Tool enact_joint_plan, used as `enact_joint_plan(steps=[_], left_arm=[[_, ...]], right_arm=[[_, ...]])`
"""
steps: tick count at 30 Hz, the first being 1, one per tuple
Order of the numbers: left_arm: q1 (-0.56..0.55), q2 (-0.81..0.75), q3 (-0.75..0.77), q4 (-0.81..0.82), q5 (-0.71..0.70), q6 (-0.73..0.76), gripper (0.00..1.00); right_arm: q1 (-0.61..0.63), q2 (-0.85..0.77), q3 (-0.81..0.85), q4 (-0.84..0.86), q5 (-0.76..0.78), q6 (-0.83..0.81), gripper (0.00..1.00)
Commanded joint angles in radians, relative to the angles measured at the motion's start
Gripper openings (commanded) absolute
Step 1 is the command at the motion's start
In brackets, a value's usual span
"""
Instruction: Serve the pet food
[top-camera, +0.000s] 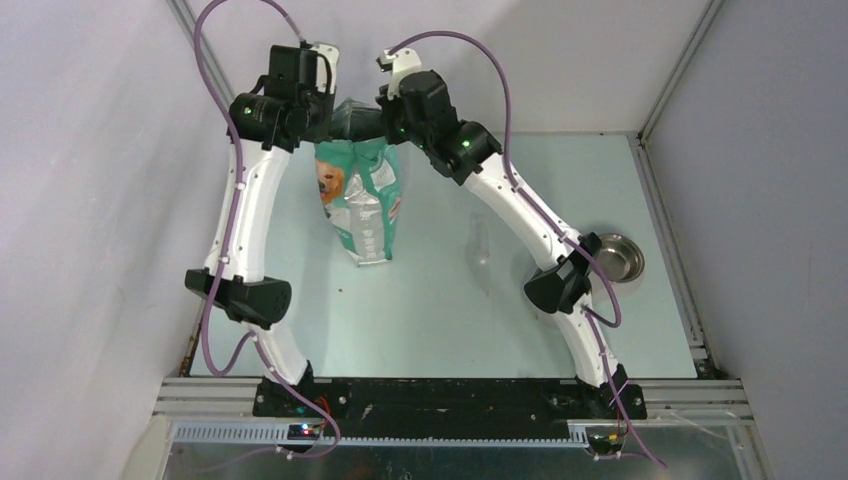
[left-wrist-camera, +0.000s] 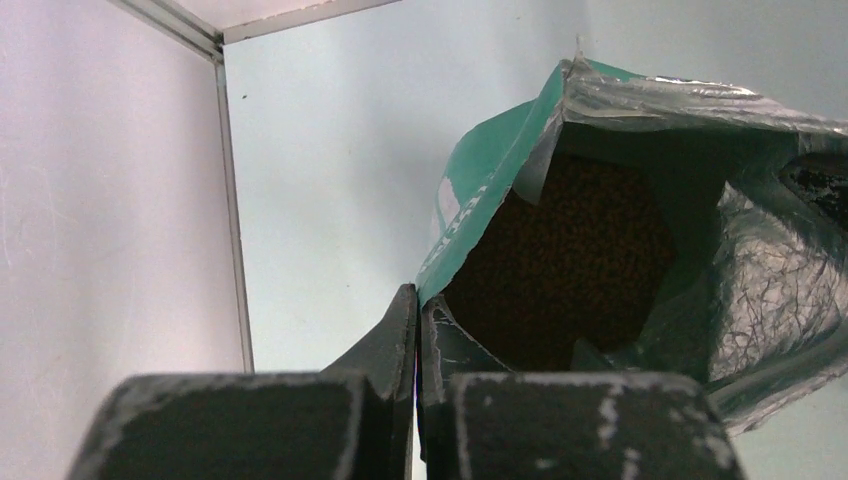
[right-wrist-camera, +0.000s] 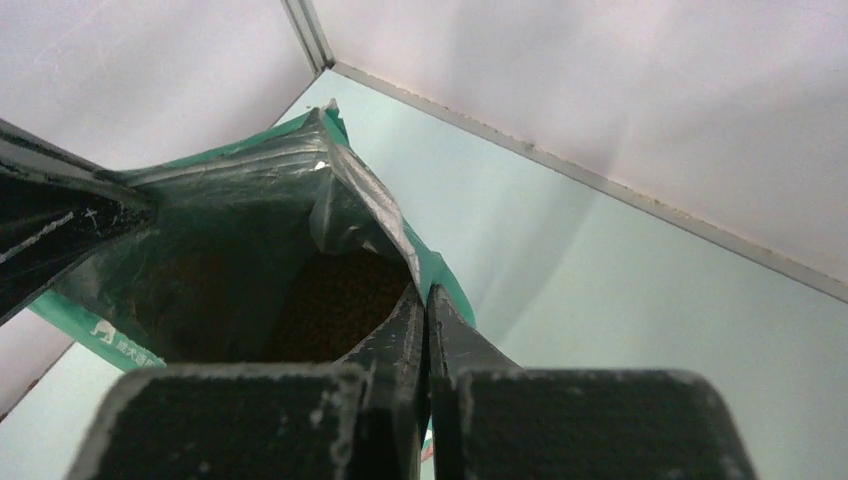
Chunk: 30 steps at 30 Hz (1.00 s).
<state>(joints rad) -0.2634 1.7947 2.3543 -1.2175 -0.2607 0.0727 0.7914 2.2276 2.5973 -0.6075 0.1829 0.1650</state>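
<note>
The teal-green bag (top-camera: 362, 200) stands at the back of the table with its mouth pulled open between my two grippers. The left gripper (top-camera: 333, 116) is shut on the bag's left rim (left-wrist-camera: 480, 215), with one finger inside the mouth and one outside. On the opposite rim (right-wrist-camera: 400, 235) the right gripper (top-camera: 378, 121) is shut the same way. Brown pet food (left-wrist-camera: 570, 260) fills the bag's inside and shows in the right wrist view too, pet food (right-wrist-camera: 340, 300) lying below the silver lining. In the wrist views each gripper (left-wrist-camera: 418, 300) (right-wrist-camera: 427, 295) pinches the thin bag wall.
A steel bowl (top-camera: 617, 258) sits at the right side of the table, partly behind the right arm's elbow. A clear plastic scoop (top-camera: 481, 243) lies on the table between the bag and the bowl. Walls close in the back and left.
</note>
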Motion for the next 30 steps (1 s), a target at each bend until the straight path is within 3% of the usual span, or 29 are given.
enact_joint_plan(steps=[1,4,11,16,20,23,26,30], left_arm=[[0.013,-0.112,0.055,0.127,-0.008,0.060,0.00],[0.014,-0.089,0.061,0.062,0.092,-0.012,0.00],[0.013,-0.055,0.026,0.100,0.186,-0.067,0.00],[0.013,-0.004,0.031,0.115,0.213,-0.108,0.05],[0.013,0.027,0.050,0.142,0.189,-0.115,0.27],[0.013,0.039,0.058,0.168,0.143,-0.121,0.54],[0.013,0.041,0.074,0.178,0.117,-0.123,0.63],[0.013,0.034,0.072,0.191,0.112,-0.112,0.67]], right_arm=[[-0.048,-0.045,0.098,0.145,0.032,0.004,0.00],[-0.062,-0.050,0.090,0.111,-0.075,0.065,0.00],[-0.084,-0.056,0.048,0.119,-0.289,0.133,0.00],[-0.095,-0.051,0.027,0.136,-0.378,0.147,0.21],[-0.098,-0.047,0.030,0.153,-0.413,0.160,0.27],[-0.107,-0.046,0.044,0.172,-0.455,0.167,0.32],[-0.121,-0.050,0.055,0.180,-0.479,0.170,0.34],[-0.169,-0.075,0.023,0.167,-0.507,0.174,0.35]])
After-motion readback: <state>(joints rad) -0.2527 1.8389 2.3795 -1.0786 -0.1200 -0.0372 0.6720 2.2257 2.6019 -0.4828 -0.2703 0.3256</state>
